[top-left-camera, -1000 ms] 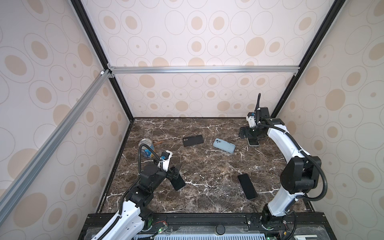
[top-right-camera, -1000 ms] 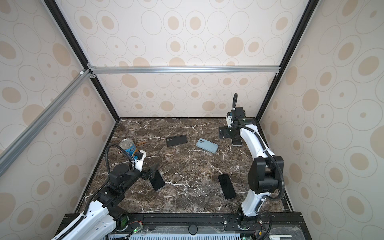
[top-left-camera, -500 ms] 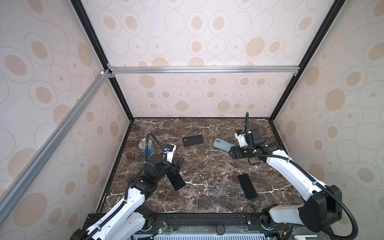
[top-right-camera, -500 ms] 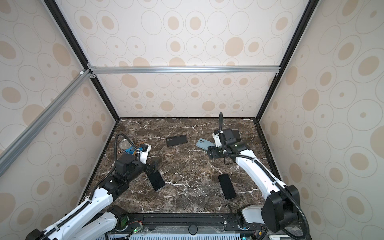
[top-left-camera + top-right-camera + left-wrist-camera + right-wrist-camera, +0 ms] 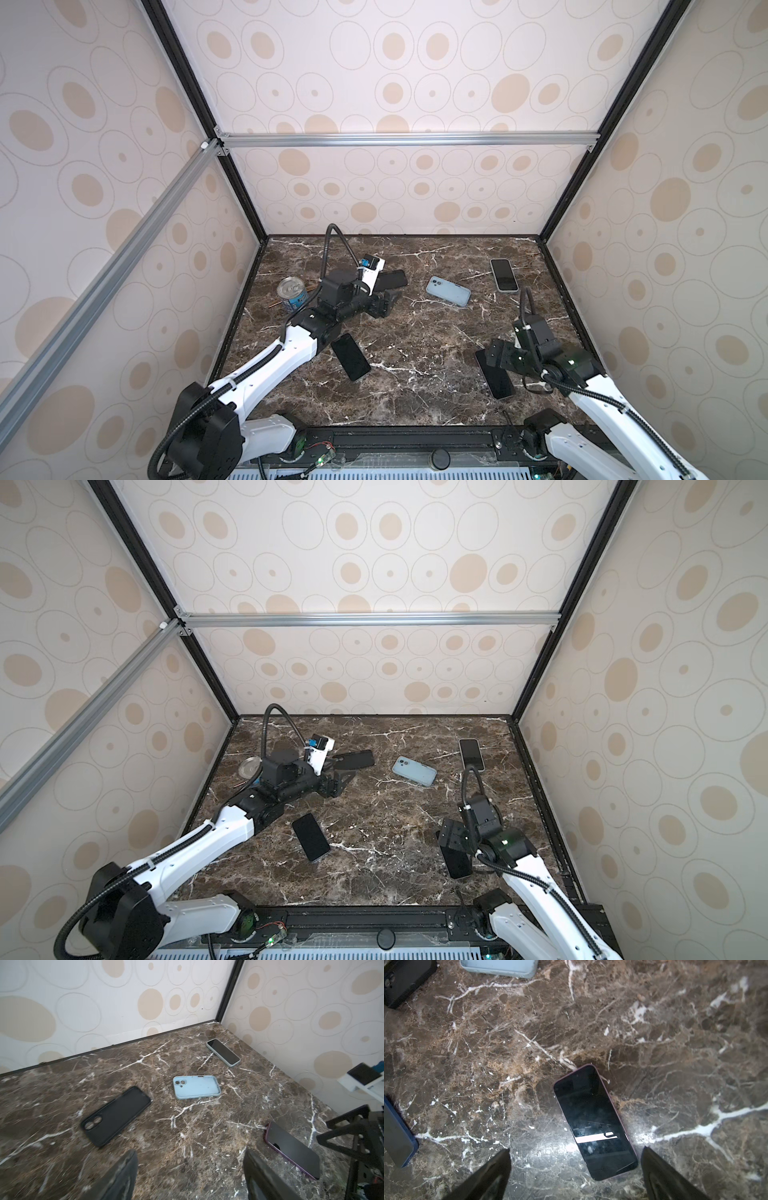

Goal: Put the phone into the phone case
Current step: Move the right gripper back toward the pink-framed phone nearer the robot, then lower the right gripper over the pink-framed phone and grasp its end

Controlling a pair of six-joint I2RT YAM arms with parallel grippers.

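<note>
One blue case [image 5: 196, 1087] whole in left wrist view, cropped in right.

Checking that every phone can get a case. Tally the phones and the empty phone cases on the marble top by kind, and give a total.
Phones, screen up: 3: blue-edged phone, purple-edged phone, pale-rimmed phone
Empty cases: 2: black case, light blue case
Total: 5
</note>
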